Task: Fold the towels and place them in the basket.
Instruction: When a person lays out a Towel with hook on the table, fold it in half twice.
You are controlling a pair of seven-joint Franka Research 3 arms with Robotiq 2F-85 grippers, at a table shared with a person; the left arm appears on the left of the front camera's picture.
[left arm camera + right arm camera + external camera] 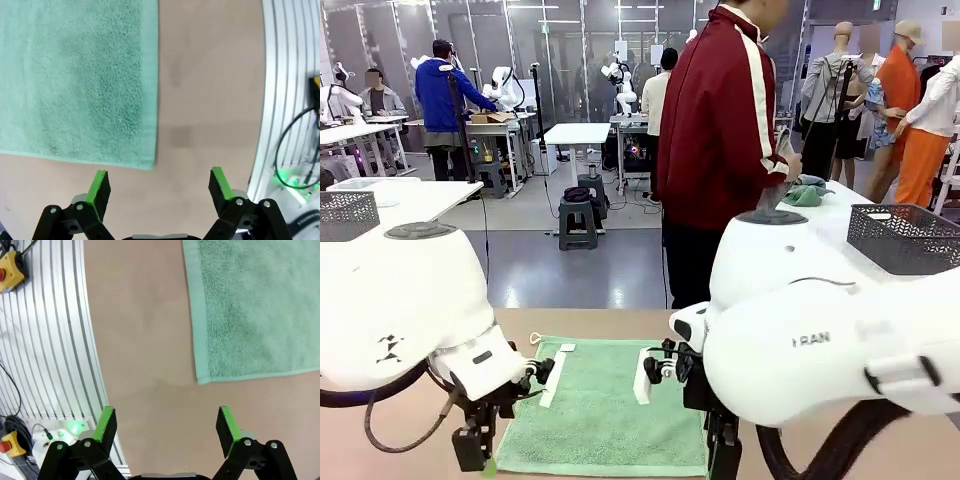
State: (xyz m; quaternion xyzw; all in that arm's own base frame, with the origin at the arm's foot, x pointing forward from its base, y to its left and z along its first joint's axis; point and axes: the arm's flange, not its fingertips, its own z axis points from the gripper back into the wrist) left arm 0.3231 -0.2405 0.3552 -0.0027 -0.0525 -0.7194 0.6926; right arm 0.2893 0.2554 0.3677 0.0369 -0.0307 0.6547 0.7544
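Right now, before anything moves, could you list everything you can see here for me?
towel: one, mint green, spread flat on the table between the two arms
table: one, tan, under the towel
left basket: one, dark grey mesh, far left on a white table
right basket: one, dark grey mesh, far right on a white table
crumpled cloths: count unclear, green, by the person's hand
person: one, dark red jacket with a white stripe, standing at the far side
left pincer: one, black with green pads, open over bare table beside a towel corner
right pincer: one, black with green pads, open over bare table beside a towel corner
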